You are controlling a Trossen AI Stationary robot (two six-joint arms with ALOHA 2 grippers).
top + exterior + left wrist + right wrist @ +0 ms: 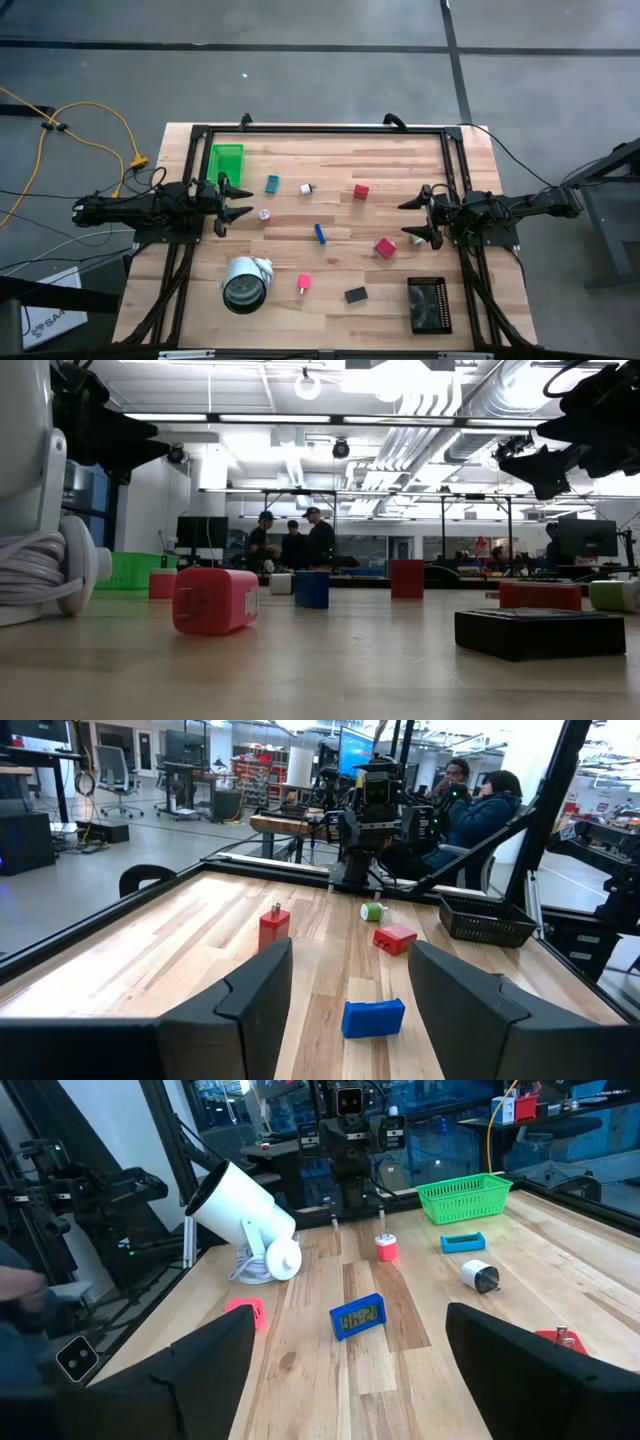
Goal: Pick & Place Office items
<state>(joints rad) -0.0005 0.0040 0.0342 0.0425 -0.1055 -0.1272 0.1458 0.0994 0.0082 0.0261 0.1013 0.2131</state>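
The left gripper (236, 200) hovers at the left edge of the table (330, 300), left of centre in the overhead frame, its two fingers spread apart with nothing between them. The right gripper (420, 216) waits at the table's right edge, right of centre, its fingers spread wide and likewise empty.

Going left to right across the overhead picture: a green tray (227, 162) sits in the upper left of the tabletop, just above the left gripper. Below that gripper, in the lower left, lies the big white cylindrical device. A small white-and-pink bit (264, 214) lies just right of the left gripper's fingertips. A teal bit (272, 184) sits above it, and a white bit (306, 188) lies just right of the teal one. A pink-red block (304, 283) lies lower down, right of the white device. A blue bit (320, 233) lies near the centre of the tabletop. A black block (355, 295) sits below and to the right of it. A red block (360, 191) stands in the upper middle, and another red block (385, 248) lies lower, towards the right gripper. A small white-and-green cylinder (416, 239) lies just beneath the right gripper's fingers. A black tray (429, 304) sits in the lower right corner.

In the low view, people (292, 544) stand in the room beyond the table.
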